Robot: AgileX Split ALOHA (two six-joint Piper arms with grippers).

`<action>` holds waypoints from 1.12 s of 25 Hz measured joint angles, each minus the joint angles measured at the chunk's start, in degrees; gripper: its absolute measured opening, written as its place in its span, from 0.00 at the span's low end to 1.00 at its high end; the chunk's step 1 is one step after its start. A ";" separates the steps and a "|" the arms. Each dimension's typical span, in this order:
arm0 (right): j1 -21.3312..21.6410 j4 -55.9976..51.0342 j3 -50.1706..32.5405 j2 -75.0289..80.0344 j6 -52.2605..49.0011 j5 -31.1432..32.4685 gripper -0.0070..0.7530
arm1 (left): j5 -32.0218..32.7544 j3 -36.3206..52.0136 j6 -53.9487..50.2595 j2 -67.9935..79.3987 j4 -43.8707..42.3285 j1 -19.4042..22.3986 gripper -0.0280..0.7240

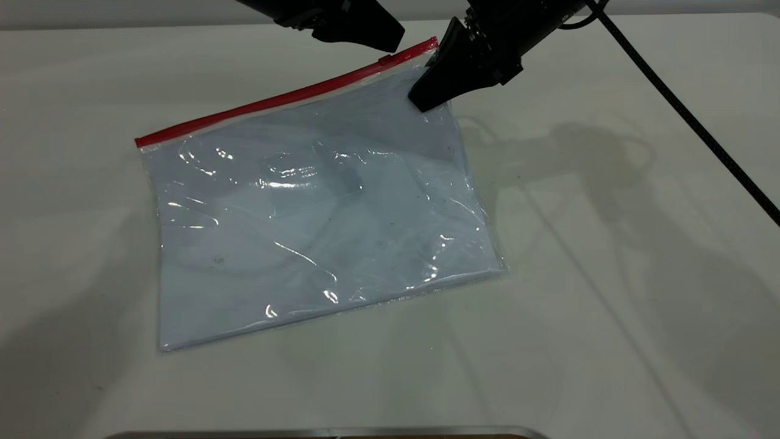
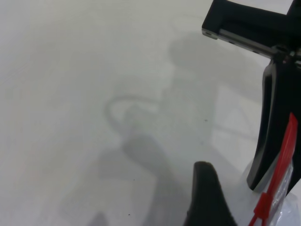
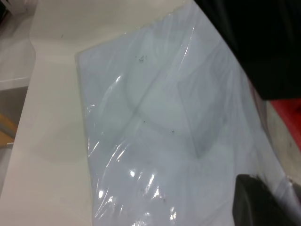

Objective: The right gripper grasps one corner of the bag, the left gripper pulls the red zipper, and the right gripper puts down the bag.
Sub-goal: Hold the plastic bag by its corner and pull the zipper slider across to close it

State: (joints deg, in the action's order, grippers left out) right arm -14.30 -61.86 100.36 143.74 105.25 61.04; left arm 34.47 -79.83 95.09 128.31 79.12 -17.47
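Surface: white table (image 1: pixel 609 305), its far edge running behind both arms; a dark strip of something cut off at the near edge, not identifiable.

Bag (image 1: pixel 317 231): clear pouch holding white sheets, raised at its far-right corner and slightly skewed over the middle of the table, a faint label patch near its centre.

Red zipper (image 1: pixel 274 100): runs along the bag's far long edge, rising toward the far right; slider tab (image 1: pixel 385 59) sits near that right end, just short of the corner.

Corner of the bag (image 1: pixel 431 49): the far-right corner at the zipper's end, appearing lifted well off the table.

Right gripper (image 1: pixel 426 97): down over that corner, wedge tips on the plastic just below the red strip. The left wrist view shows one black finger (image 2: pixel 268 136) standing beside the red strip. Looks clamped on the corner, but the contact itself is masked by the jaws, so I cannot tell for sure.

Left gripper (image 1: pixel 390 41): hovering just behind the zipper, tip close over the slider; whether spread or closed cannot be told, most of it is cut off at the picture's top.

Step in hand: corner grasp apparently made or being settled; zipper pull not yet begun.

Next move: by my judgement, left gripper must drop onto the small slider, pinch it, and draw it along the strip toward the far-left end while the right holds the corner taut.

Hard to make out: whether the zipper is sealed.
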 joint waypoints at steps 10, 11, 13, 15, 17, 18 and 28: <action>0.00 -0.39 0.00 0.00 0.05 0.11 0.05 | 0.89 0.00 -0.20 2.09 0.00 0.00 0.76; 0.00 -0.39 0.00 0.00 0.05 0.11 0.05 | 0.95 0.00 -0.20 2.09 0.00 0.00 0.74; 0.00 -0.39 0.00 0.00 0.05 0.11 0.05 | 0.95 0.00 -0.20 2.09 0.00 0.00 0.70; 0.00 -0.39 0.00 0.00 0.05 0.11 0.05 | 1.01 0.00 -0.20 2.09 0.00 0.00 0.62; 0.00 -0.39 0.00 0.00 0.05 0.15 0.05 | 1.34 0.00 -0.20 2.09 0.00 0.00 0.53; 0.00 -0.39 0.00 0.00 0.05 0.15 0.05 | 1.45 0.00 -0.20 2.09 0.00 0.00 0.49; 0.00 -0.07 0.00 0.10 0.05 0.10 0.05 | 2.76 -0.12 -0.15 3.20 0.40 0.00 0.15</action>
State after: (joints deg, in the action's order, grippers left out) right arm -14.30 -61.93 100.36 143.85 105.30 61.14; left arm 37.24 -79.95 94.93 131.51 79.52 -17.47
